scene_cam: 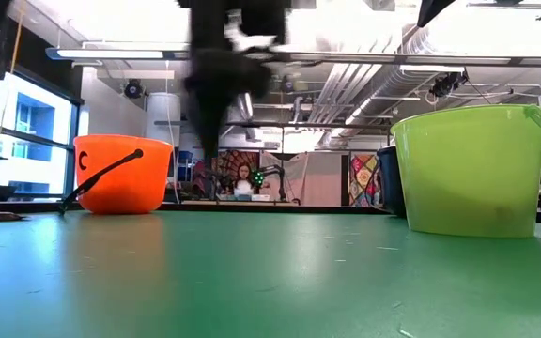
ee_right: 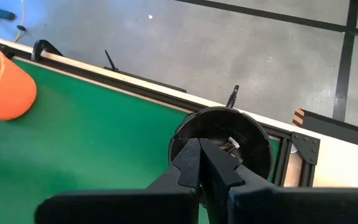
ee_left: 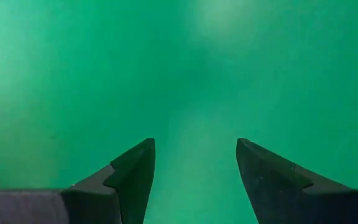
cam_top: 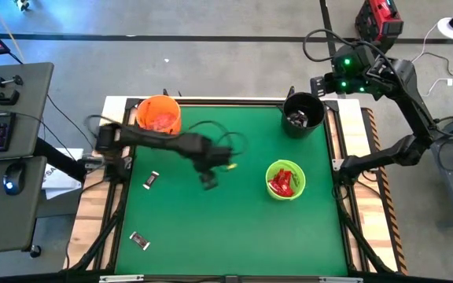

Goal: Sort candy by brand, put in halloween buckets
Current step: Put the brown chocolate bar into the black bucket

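My left end effector hangs released and empty above the worktop (right one clenched), so I risk misjudging the candy.

Three buckets stand on the green table: one orange, one black, one lime green. Two loose wrapped candies lie nearest the orange one.

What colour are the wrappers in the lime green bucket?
Bright red candy in the lime green bucket; clearest in the high view.
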You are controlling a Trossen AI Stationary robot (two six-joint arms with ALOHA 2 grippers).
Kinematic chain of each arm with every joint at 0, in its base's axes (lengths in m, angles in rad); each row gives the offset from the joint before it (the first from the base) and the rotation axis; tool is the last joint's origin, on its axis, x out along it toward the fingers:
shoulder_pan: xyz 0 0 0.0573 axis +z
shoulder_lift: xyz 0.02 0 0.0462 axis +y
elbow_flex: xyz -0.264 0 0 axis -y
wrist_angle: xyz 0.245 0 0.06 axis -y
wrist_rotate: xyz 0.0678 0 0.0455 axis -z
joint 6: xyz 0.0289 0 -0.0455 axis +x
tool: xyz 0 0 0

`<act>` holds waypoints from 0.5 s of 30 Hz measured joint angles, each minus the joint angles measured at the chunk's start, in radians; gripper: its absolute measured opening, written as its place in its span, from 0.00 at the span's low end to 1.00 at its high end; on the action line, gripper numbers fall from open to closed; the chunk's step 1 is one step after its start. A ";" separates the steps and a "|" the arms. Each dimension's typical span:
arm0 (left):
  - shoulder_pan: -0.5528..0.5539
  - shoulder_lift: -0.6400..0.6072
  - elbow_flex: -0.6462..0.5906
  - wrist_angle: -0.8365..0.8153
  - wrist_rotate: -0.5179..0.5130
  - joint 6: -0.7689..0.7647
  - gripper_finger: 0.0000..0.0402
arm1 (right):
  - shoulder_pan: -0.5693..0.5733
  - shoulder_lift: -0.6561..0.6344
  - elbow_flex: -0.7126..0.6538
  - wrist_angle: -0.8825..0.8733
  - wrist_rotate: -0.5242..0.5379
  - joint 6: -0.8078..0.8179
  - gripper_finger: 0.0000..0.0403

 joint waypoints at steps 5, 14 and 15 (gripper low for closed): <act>-0.018 -0.313 -0.444 0.066 0.024 -0.314 0.54 | 0.000 0.000 0.000 0.003 0.007 0.000 0.00; -0.089 -0.691 -0.871 0.088 0.093 -0.707 0.54 | 0.000 0.000 0.000 0.004 0.030 0.004 0.00; -0.091 -0.704 -0.890 0.086 0.092 -0.722 0.54 | 0.000 0.000 0.000 0.004 0.030 0.008 0.00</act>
